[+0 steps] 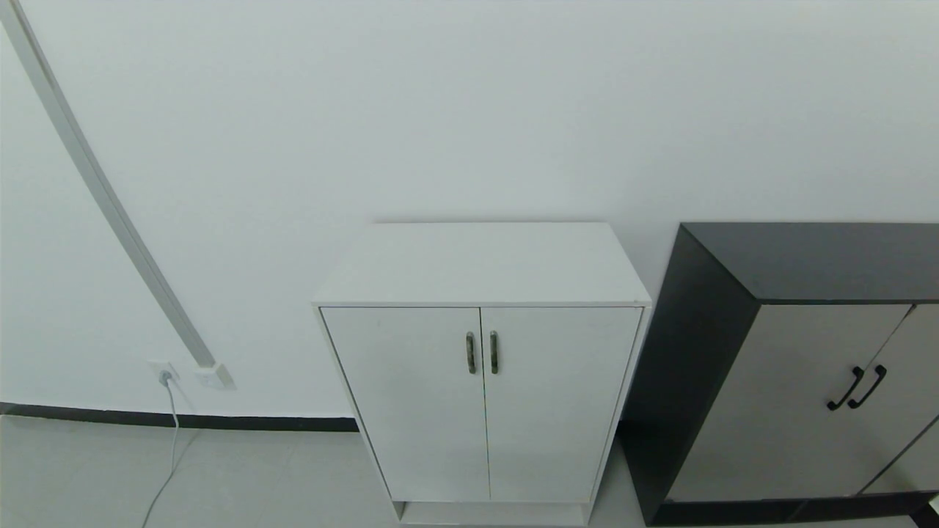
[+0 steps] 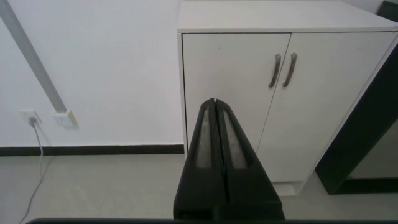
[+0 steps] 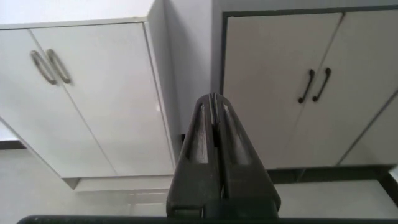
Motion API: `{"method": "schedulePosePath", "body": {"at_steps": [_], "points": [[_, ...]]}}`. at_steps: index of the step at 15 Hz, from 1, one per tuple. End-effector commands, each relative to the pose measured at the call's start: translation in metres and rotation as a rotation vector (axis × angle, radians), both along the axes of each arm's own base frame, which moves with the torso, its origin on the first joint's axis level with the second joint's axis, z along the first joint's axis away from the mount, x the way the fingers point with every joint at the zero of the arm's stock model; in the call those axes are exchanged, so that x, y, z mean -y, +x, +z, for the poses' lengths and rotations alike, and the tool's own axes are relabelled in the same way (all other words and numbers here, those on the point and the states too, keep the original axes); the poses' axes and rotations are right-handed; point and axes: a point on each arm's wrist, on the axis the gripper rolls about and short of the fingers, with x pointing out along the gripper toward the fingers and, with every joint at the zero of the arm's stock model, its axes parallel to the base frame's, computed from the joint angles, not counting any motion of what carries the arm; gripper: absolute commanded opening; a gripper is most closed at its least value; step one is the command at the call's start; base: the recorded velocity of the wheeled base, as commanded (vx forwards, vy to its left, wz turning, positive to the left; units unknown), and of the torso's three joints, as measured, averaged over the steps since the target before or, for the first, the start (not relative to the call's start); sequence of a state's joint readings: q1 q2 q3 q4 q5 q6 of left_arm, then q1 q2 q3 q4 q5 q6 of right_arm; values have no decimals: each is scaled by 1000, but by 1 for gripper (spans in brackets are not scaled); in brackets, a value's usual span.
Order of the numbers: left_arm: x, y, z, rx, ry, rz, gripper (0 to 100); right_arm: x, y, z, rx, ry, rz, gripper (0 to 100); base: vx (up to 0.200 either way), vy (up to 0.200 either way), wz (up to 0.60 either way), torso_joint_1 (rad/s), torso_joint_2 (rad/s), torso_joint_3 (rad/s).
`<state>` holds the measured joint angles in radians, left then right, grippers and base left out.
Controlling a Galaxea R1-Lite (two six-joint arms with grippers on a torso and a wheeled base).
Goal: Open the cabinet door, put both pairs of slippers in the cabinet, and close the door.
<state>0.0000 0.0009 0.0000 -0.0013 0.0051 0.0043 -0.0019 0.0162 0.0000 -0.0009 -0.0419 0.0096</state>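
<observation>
Closed, empty left end effector (image 2: 215, 102) and right end effector (image 3: 214, 98) face the shut cabinet (image 1: 411, 396) mid-frame; door-opening likely needs a handle (image 1: 470, 353) grasped.

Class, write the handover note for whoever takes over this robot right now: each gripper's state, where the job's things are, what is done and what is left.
Left gripper: jaws shut, empty, held off the floor facing the white cabinet.
Right gripper: jaws shut, empty, facing the gap between the white cabinet and the black cabinet.
White cabinet: against the wall, both doors closed, paired handles at the centre seam.
Done: nothing yet.
Left: open a door, put both pairs of slippers in, close the door.
</observation>
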Motion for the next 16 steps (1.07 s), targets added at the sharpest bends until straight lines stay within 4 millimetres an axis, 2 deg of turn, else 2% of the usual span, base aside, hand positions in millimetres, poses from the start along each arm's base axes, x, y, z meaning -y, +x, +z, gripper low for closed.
{"method": "schedulePosePath", "body": {"at_steps": [1,2,16], "points": [[0,0,0,0,0,1,0,1,-1,0,17,10,-16,0,0,0,0,0,0,0],[0,0,0,0,-1,3,0,1,-1,0,26,74,-36,0,0,0,0,0,0,0],[0,0,0,0,-1,3,0,0,-1,0,22,42,-10,0,0,0,0,0,0,0]]}}
